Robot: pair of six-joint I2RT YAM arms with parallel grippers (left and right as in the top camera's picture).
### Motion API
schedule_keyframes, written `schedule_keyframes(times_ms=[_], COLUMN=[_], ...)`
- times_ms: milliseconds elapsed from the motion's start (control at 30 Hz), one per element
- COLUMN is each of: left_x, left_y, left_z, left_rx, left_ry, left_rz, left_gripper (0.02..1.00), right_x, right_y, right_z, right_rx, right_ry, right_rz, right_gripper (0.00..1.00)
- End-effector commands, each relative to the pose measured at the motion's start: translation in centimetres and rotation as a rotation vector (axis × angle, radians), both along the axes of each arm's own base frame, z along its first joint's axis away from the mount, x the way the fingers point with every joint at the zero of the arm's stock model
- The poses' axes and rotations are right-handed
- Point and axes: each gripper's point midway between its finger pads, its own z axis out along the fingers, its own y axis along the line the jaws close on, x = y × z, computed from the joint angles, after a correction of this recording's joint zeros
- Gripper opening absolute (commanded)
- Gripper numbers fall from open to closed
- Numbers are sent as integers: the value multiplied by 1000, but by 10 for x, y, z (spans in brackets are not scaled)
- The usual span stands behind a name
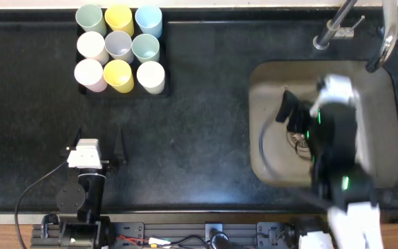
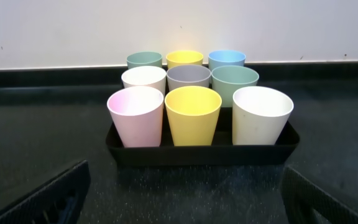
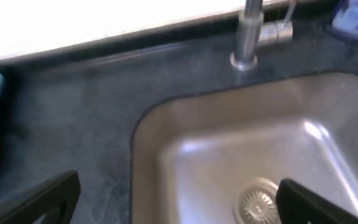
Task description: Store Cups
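A black tray (image 1: 122, 93) at the counter's back left holds several pastel cups in three rows. Its front row is a pink cup (image 2: 135, 115), a yellow cup (image 2: 192, 114) and a white cup (image 2: 261, 115); the tray wall (image 2: 204, 154) faces my left gripper. My left gripper (image 1: 101, 136) is low over the counter in front of the tray, a short way off, open with nothing between its fingers (image 2: 48, 199). My right gripper (image 1: 289, 111) hangs over the steel sink (image 1: 382, 93), open and empty, with the drain (image 3: 258, 202) below it.
A faucet (image 1: 337, 28) stands behind the sink on the dark counter (image 1: 199, 124); its base (image 3: 247, 59) is close to the sink rim (image 3: 166, 112). A small blue item (image 3: 353, 12) sits at the back right corner. Bare counter lies between tray and sink.
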Motion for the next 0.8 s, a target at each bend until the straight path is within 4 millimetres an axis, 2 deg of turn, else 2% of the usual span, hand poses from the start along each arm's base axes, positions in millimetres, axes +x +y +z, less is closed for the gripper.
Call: schedule_keyframes(times_ms=[33, 133, 333, 600, 800], left_x=[0, 0, 0, 0, 0], left_y=[-1, -1, -1, -1, -1], left_z=[1, 1, 1, 1, 1], left_rx=[21, 21, 21, 21, 21], left_ry=[-5, -5, -5, -5, -5], left_rz=[-8, -8, -8, -8, -8], left_gripper=[998, 998, 998, 998, 998], right_x=[-17, -26, -33, -44, -50], right_y=[-2, -3, -8, -37, -45], right_z=[10, 21, 21, -21, -47], right_rx=[54, 70, 83, 55, 43], right_ry=[-239, -380, -528, -560, -486], right_rz=[-7, -5, -19, -125, -162], right_gripper=[998, 996, 996, 996, 998])
